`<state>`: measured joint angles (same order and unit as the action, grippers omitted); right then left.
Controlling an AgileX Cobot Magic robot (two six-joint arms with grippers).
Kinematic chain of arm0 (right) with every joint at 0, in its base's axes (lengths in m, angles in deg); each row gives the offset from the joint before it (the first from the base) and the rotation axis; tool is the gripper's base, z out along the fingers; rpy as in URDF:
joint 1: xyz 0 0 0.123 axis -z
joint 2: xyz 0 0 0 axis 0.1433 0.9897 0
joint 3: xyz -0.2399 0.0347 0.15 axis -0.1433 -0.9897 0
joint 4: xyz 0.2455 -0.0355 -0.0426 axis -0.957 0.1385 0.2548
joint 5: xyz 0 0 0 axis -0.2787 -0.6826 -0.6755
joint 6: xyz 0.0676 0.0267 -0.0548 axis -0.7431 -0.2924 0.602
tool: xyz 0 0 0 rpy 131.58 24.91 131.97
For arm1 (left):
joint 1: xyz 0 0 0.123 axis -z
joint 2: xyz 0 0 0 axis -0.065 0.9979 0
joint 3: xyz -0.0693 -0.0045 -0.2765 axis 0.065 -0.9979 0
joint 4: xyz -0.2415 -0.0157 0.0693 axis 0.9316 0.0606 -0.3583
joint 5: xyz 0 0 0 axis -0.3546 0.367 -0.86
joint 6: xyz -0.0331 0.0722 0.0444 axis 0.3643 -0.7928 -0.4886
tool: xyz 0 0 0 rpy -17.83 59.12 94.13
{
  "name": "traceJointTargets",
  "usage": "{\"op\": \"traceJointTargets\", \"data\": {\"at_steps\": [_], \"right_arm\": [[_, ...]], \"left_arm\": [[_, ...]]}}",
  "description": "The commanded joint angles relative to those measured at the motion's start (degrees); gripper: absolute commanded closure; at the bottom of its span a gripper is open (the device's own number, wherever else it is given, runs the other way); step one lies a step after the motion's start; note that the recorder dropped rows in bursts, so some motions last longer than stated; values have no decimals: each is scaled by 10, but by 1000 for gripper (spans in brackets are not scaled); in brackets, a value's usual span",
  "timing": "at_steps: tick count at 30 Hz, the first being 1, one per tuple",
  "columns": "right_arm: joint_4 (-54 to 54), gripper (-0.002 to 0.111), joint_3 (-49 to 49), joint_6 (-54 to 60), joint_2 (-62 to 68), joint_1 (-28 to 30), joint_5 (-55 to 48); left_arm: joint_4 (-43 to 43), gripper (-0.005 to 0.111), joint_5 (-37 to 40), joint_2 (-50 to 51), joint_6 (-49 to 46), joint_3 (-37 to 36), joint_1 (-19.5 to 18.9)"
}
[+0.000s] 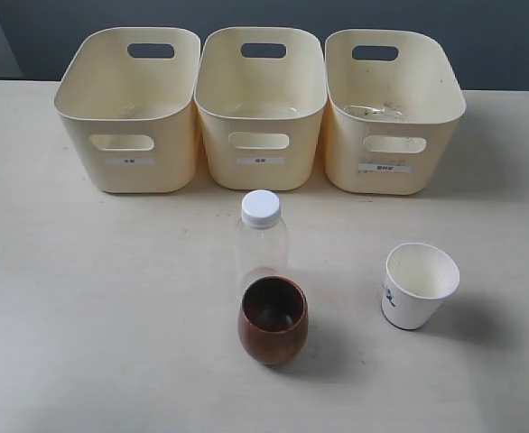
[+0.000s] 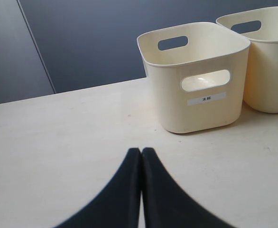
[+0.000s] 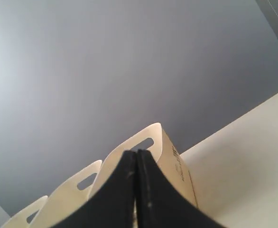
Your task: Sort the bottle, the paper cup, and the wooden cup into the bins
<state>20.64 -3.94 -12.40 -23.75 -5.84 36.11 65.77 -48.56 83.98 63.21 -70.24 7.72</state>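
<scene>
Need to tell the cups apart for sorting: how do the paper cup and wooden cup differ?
The paper cup is white and tapered; the wooden cup is dark brown and rounded. The paper cup bears a blue mark; the wooden cup is plain. Both stand upright and empty on the table.

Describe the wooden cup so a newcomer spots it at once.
Find the row of three cream bins on the table. In front of the middle one stands a clear bottle, with the wooden cup just camera-side of it. It is the only dark brown, rounded item; the paper cup to its right is white.
</scene>
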Motion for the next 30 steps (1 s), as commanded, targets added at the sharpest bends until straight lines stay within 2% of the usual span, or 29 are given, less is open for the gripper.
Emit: {"op": "traceJointTargets", "data": {"at_steps": [1,6,11,14,15,18,23,28,30], "right_arm": [[74,109,-3,12,-2,-2,20],[76,109,55,12,-2,-2,65],[137,109,186,12,53,-2,70],[220,109,292,12,129,-2,23],[257,109,343,12,167,-2,-22],[278,109,439,57,250,-2,-108],[178,109,532,239,334,-2,-196],[-71,109,626,522,435,-2,-366],[-115,109,665,549,471,-2,-433]], "left_arm": [[2,107,1,-3,1,-1,2],[2,107,1,-3,1,-1,2],[2,107,1,-3,1,-1,2],[2,107,1,-3,1,-1,2],[2,107,1,-3,1,-1,2],[2,107,1,-3,1,-1,2],[2,107,1,-3,1,-1,2],[2,107,1,-3,1,-1,2],[2,107,1,-3,1,-1,2]]}}
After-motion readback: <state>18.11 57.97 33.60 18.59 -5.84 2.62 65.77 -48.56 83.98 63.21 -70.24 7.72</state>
